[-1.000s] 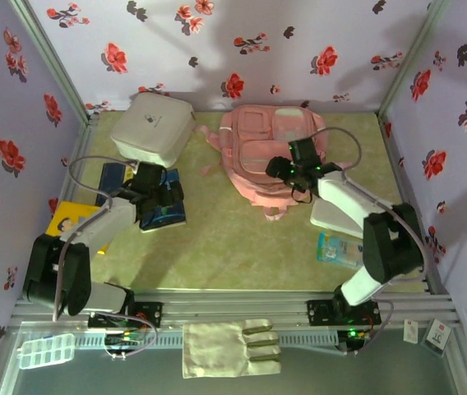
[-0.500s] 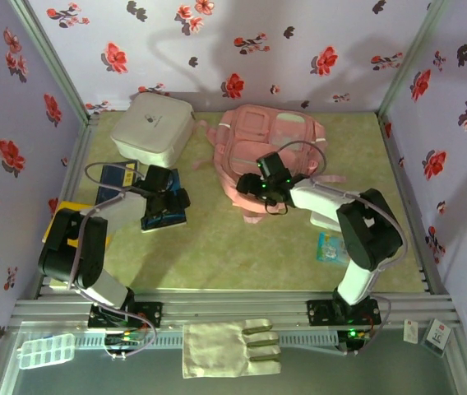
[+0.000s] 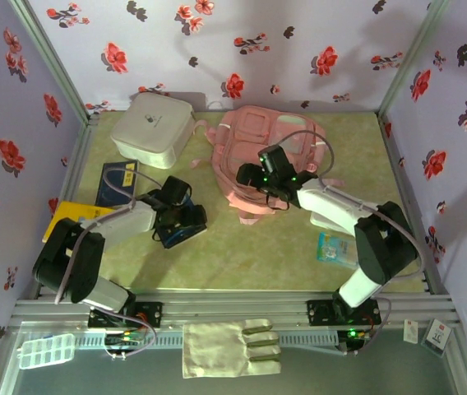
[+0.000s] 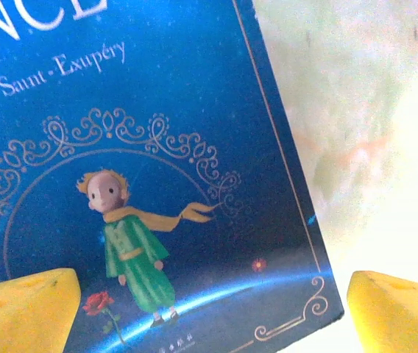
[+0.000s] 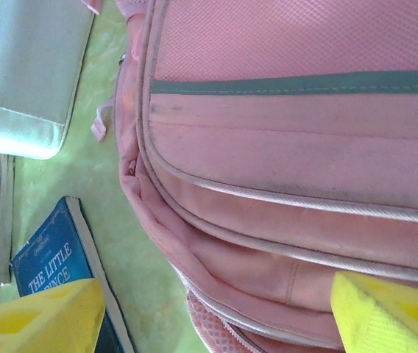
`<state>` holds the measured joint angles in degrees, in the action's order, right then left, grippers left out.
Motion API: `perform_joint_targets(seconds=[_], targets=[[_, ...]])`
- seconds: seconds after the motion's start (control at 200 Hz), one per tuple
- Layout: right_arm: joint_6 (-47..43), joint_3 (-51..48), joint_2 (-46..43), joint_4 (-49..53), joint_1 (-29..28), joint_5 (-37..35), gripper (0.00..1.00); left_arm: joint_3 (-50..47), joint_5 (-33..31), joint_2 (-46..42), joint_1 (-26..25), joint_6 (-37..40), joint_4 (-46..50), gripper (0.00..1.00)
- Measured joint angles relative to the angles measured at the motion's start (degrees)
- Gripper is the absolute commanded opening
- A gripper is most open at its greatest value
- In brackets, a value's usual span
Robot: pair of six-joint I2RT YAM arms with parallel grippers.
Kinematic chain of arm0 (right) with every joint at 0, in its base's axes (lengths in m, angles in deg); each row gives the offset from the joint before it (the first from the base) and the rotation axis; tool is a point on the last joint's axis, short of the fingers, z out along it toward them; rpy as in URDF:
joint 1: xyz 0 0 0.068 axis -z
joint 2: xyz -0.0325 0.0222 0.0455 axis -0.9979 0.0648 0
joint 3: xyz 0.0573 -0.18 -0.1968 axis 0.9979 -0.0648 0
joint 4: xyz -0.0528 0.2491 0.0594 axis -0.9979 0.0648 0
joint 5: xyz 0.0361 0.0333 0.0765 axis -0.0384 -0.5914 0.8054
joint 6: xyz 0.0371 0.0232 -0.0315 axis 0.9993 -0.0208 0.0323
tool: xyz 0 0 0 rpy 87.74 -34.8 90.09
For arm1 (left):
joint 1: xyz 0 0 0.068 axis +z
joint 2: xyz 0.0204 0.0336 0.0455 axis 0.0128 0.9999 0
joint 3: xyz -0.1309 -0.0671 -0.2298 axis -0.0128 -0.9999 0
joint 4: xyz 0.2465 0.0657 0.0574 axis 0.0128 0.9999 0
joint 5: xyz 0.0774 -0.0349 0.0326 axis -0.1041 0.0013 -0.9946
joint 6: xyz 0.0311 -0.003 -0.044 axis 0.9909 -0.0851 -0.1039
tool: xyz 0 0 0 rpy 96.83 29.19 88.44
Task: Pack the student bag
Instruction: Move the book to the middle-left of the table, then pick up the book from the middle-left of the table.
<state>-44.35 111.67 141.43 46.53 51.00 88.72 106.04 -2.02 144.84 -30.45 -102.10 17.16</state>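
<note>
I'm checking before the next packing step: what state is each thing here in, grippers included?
student bag: lying flat, front up, looks closed.
white box: lid shut.
blue book: closed, flat, cover up.
dark book: closed, flat.
yellow book: closed, flat.
left gripper: open, over the blue book.
right gripper: open, over the student bag.

pink student bag [image 3: 260, 144], flat, zipped

A glossy dark-blue paperback book [image 4: 157, 147], its cover showing a small boy in green with a yellow scarf inside gold scrollwork, is lying on the pale green mat [image 4: 371, 110]. The left gripper [image 4: 209, 316] is holding its yellow foam fingertips [image 4: 25, 309] wide apart, one over the cover, the other over the mat past the book's edge.
</note>
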Motion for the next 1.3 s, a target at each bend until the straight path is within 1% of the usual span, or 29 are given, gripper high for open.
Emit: perform_joint_targets(seconds=[0.09, 0.155, 0.315, 0.415, 0.46, 0.545, 0.67, 0.785, 0.91, 1.095, 1.3], targets=[[-1.7, 3.2, 3.1, 1.4, -0.9, 0.5, 0.78, 0.6, 0.3, -2.3, 0.8, -0.7, 3.4, 0.95], [-3.5, 6.4, 5.7, 2.6, -2.5, 0.7, 0.77, 1.3, 0.5, -4.4, 2.7, -1.0, 4.8, 0.95], [-8.2, 14.6, 11.6, 5.1, -8.6, 1.6, 0.75, 1.3, 0.3, -9.6, 9.8, -3.6, 5.5, 0.97], [-10.5, 19.8, 15.6, 6.3, -11.7, 2.3, 0.73, -1.3, 0.3, -12.6, 14.0, -6.7, 4.3, 1.0], [-11.3, 22.1, 17.6, 7.0, -13.0, 2.7, 0.71, -2.9, 0.3, -13.7, 15.3, -8.0, 3.9, 1.0], [-13.3, 26.4, 22.1, 8.9, -14.5, 3.9, 0.65, -5.2, 0.5, -14.9, 16.8, -9.9, 3.6, 1.0], [-15.1, 32.7, 29.0, 12.5, -15.3, 5.2, 0.59, -7.2, 1.6, -14.9, 18.1, -11.8, 2.7, 1.0], [-16.2, 34.6, 32.8, 15.4, -15.6, 5.8, 0.55, -8.0, 2.3, -14.5, 18.4, -12.7, 1.6, 1.0], [-17.1, 36.3, 35.1, 18.2, -15.6, 6.0, 0.49, -8.4, 3.2, -12.9, 18.4, -12.7, 0.7, 0.99], [-17.2, 38.4, 36.6, 20.2, -15.6, 6.1, 0.46, -8.8, 4.9, -9.8, 18.5, -12.7, -1.2, 0.97], [-17.2, 39.5, 38.0, 21.1, -15.6, 6.3, 0.41, -9.0, 6.3, -8.3, 18.5, -12.7, -2.7, 0.95]])
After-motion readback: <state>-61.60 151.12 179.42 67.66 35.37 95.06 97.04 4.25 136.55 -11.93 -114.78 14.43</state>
